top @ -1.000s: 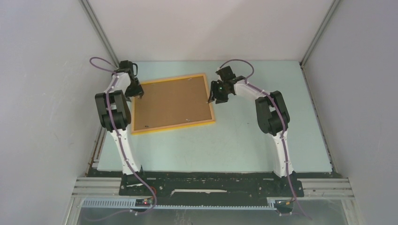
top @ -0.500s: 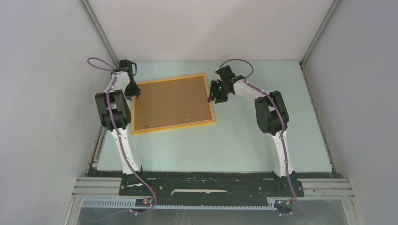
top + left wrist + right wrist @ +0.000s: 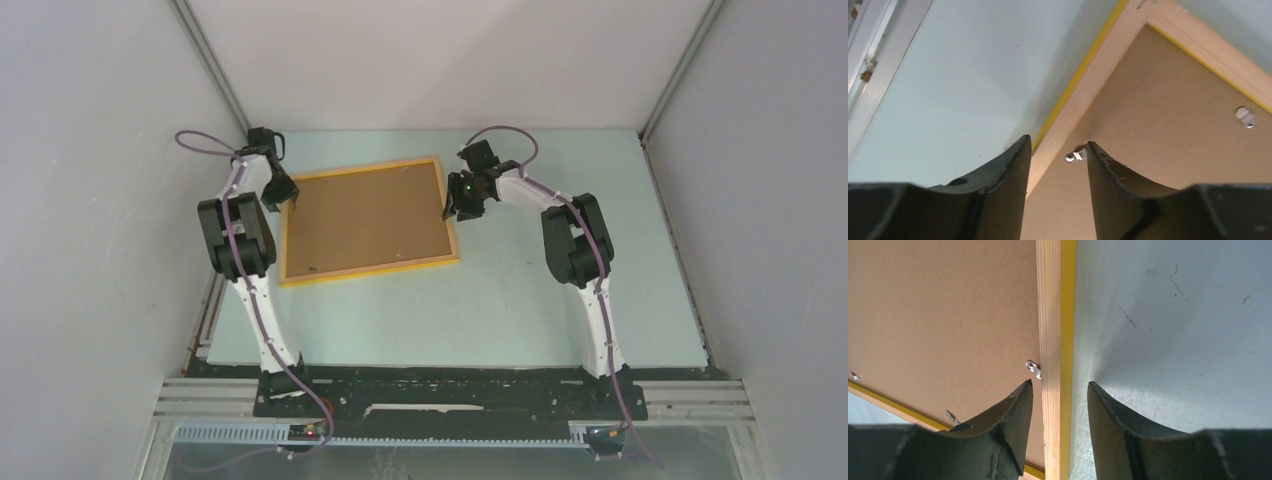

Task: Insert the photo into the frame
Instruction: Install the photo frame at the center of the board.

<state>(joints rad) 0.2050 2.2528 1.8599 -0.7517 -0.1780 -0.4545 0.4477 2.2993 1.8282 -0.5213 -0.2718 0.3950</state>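
Plainly shows the frame (image 3: 370, 271) lying flat toward the far left of the desk (image 3: 520, 300), brown backing board (image 3: 365, 215) uppermost. Puts the left tool (image 3: 1058, 145) over the frame's left rim near its far corner, fingers spread: one above bare desk, the other above the board just beside a small metal clip (image 3: 1074, 156). Puts the right tool (image 3: 1060, 385) astride the right rim, fingers spread too, rim between them with a gap either side, pinching nothing, a second clip (image 3: 1033, 368) just off its board-side finger
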